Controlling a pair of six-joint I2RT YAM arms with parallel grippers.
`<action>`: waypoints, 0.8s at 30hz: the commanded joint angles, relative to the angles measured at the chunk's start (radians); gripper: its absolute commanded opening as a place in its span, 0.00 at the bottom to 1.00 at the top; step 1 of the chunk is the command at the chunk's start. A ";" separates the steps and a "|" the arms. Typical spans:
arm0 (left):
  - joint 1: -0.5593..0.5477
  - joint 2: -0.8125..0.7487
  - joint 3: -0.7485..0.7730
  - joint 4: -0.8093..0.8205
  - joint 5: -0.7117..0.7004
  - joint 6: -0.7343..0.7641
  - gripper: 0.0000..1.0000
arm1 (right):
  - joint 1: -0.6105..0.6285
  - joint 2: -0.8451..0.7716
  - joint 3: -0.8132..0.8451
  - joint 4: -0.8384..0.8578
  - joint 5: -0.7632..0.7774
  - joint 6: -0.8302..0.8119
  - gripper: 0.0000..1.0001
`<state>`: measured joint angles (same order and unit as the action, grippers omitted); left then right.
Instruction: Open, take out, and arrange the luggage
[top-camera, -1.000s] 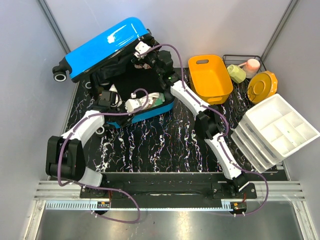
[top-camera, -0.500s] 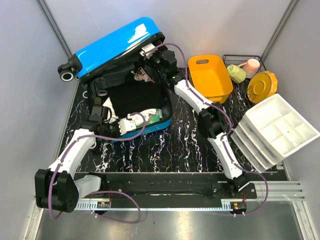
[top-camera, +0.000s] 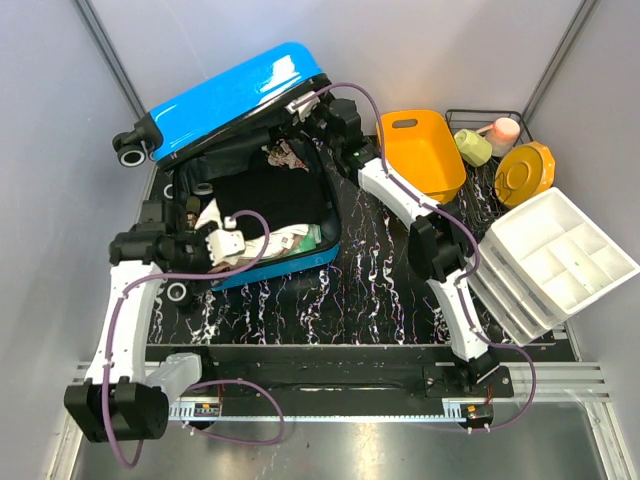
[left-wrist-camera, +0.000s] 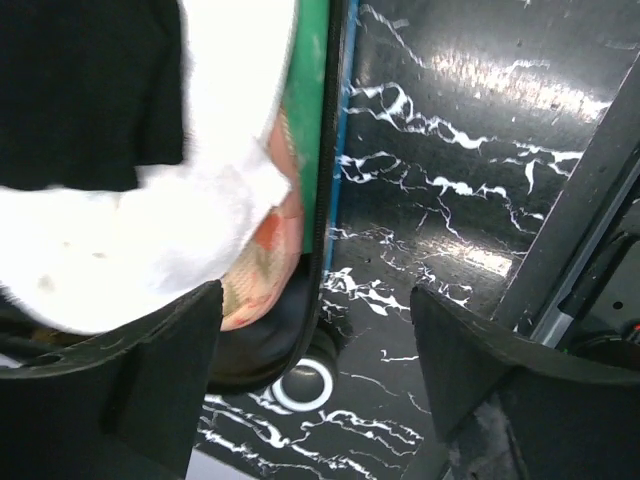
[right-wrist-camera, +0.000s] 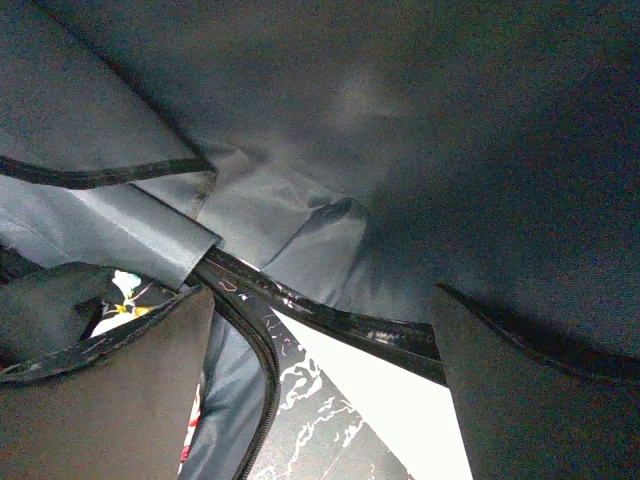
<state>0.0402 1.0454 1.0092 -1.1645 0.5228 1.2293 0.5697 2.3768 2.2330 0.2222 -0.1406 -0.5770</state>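
The luggage is a bright blue suitcase at the back left. Its lid is raised over a dark-lined base that holds clothes. My right gripper is open under the lid's right edge; in its wrist view the grey lid lining fills the frame and the black rim runs between the spread fingers. My left gripper is open at the suitcase's front edge and holds nothing. A white garment lies beside one finger. A wheel shows between the jaws.
An orange basket stands right of the suitcase. To the right of it a wire rack holds cups, with an orange round lid beside it. White divided trays are stacked at the right edge. The black marbled mat covers the table.
My left arm has swung out to the left, and its gripper has drawn back from inside the suitcase to the front edge and opened. The lid stands a little lower and further right.
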 joint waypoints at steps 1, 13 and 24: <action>0.018 -0.062 0.192 -0.182 0.149 0.030 0.87 | -0.028 -0.136 -0.015 0.062 -0.011 0.011 0.99; 0.018 0.128 0.236 0.881 -0.047 -0.881 0.83 | -0.019 -0.253 -0.186 0.001 -0.120 0.023 0.99; 0.052 0.506 0.698 0.977 -0.293 -0.981 0.82 | 0.025 -0.605 -0.693 -0.519 -0.592 0.003 0.92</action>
<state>0.0742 1.4605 1.5734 -0.3176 0.3405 0.3103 0.5602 1.8690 1.6253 -0.0742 -0.5182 -0.5785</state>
